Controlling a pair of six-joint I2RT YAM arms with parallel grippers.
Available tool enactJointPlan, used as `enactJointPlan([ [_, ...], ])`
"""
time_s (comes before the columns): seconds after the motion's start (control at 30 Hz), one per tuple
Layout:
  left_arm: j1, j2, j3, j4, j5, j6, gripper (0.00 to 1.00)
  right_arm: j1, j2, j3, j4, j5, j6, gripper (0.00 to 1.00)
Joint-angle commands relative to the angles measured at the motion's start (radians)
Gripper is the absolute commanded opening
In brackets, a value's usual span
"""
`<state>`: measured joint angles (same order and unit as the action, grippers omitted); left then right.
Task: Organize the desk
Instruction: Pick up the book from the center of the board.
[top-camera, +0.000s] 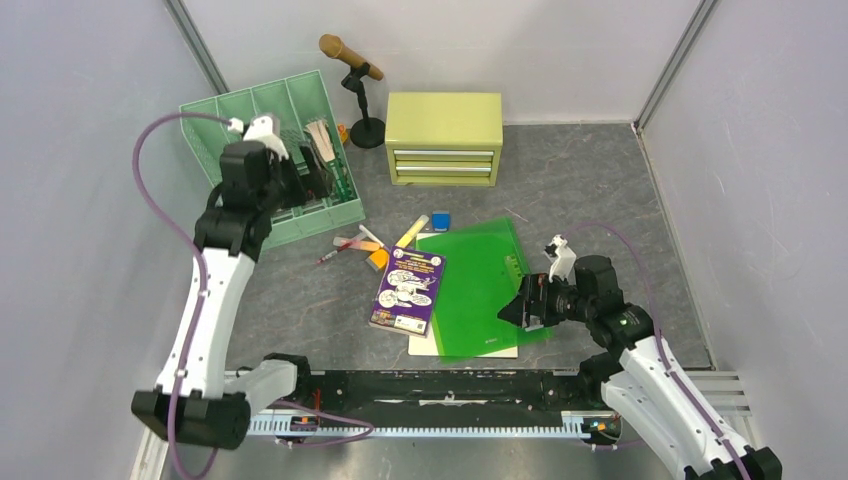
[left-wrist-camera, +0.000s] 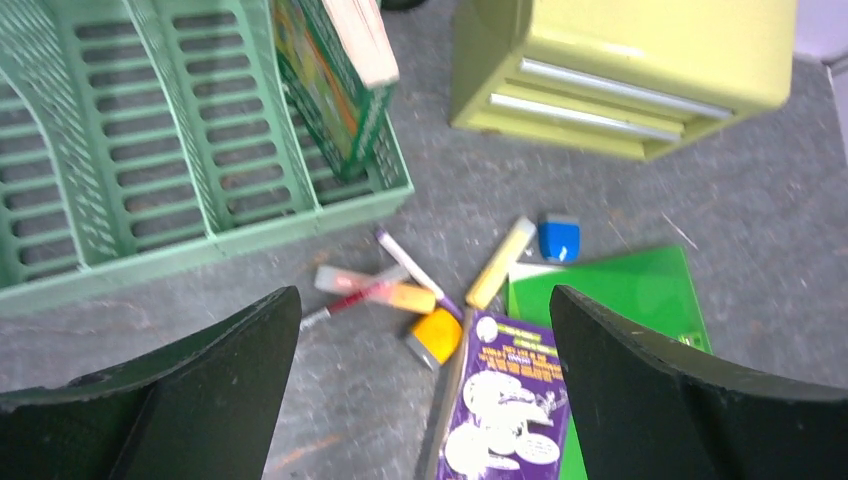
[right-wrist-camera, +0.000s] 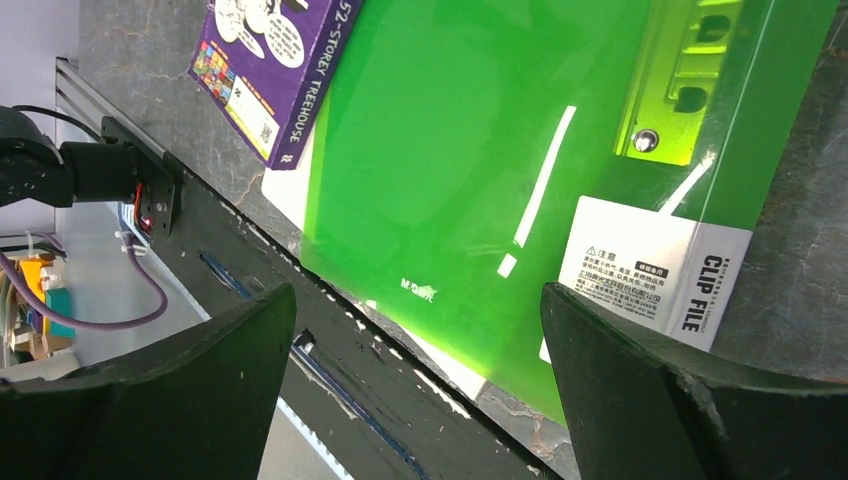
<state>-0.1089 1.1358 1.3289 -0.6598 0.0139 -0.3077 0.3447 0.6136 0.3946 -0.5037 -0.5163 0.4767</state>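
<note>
Paper (top-camera: 425, 346) on desk (top-camera: 600, 200) — mostly under folder (top-camera: 480, 285)

Robot lab cell dressed as an office. Mottled grey desk (top-camera: 600, 190) boxed in by bare pale walls (top-camera: 80, 120) with metal corner posts (top-camera: 197, 45); left arm (top-camera: 205, 310) and right arm (top-camera: 655, 370) bolted to a slotted rail (top-camera: 450, 427) at the near edge. Office props — green file rack (top-camera: 215, 105), clip file (top-camera: 480, 280), purple book (top-camera: 408, 290), pens (top-camera: 345, 247), small two-drawer cabinet (top-camera: 444, 135), microphone on a stand (top-camera: 350, 57).
</note>
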Motion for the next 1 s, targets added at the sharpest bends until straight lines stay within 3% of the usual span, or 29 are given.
enactJointPlan([
  [0.0, 0.003, -0.122, -0.165, 0.065, 0.12, -0.081, 1.0, 0.0, -0.019, 0.058, -0.005, 0.006, -0.012, 0.98],
  [0.2, 0.003, -0.228, -0.319, -0.073, 0.196, -0.108, 1.0, 0.0, -0.024, 0.063, -0.034, 0.004, -0.035, 0.98],
  [0.47, 0.003, -0.207, -0.408, -0.259, 0.262, -0.148, 1.0, 0.0, -0.021, 0.035, -0.014, -0.005, -0.039, 0.98],
  [0.97, 0.003, -0.223, -0.6, -0.268, 0.372, -0.272, 1.0, 0.002, 0.087, 0.069, 0.131, -0.066, 0.001, 0.98],
])
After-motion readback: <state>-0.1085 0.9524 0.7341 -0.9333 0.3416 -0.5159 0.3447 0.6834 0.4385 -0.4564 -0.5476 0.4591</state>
